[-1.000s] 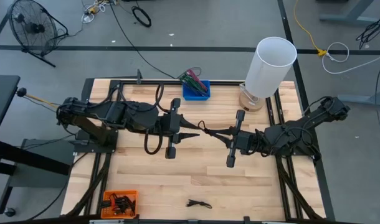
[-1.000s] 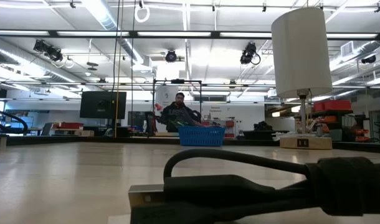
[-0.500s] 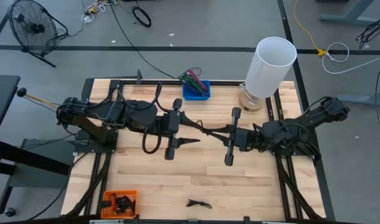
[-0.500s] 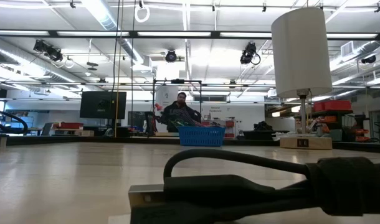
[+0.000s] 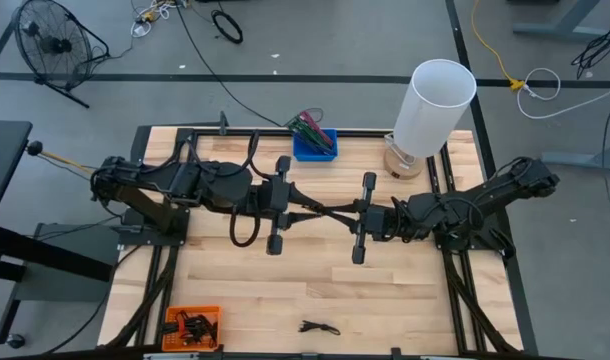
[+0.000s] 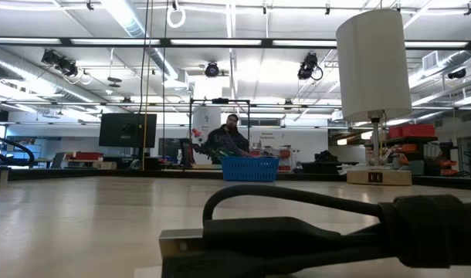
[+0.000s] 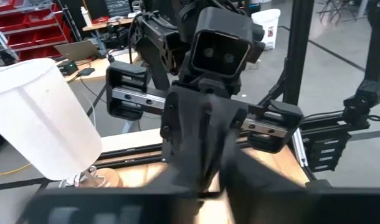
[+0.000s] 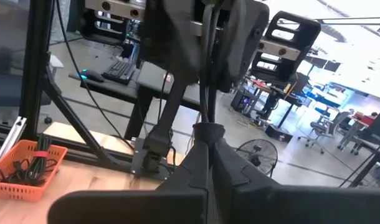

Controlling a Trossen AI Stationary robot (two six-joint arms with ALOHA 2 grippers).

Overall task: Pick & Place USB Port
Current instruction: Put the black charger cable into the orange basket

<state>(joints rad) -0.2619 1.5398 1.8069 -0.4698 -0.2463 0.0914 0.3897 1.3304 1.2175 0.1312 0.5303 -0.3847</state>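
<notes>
- Meeting mid-table, left gripper (image 5: 307,211) and right gripper (image 5: 333,214) overlap tip to tip — clenched or released, cannot tell.
- Lying apart by the near edge: USB cable (image 5: 318,327), cut off in low view.

Over the middle of the wooden table (image 5: 245,270) the two arms reach toward each other. The left gripper (image 5: 307,212) points right, the right gripper (image 5: 333,215) points left, and their tips meet, overlapping near the centre; whether either is open or shut cannot be told from above. At the back edge sits a blue bin (image 5: 314,145) with green and red items in it. To its right stands a white lamp (image 5: 433,108) on a wooden base. At the front left corner rests an orange bin (image 5: 193,327) of dark cables, and a loose black cable (image 5: 319,327) lies near the front edge, well apart from both grippers.
</notes>
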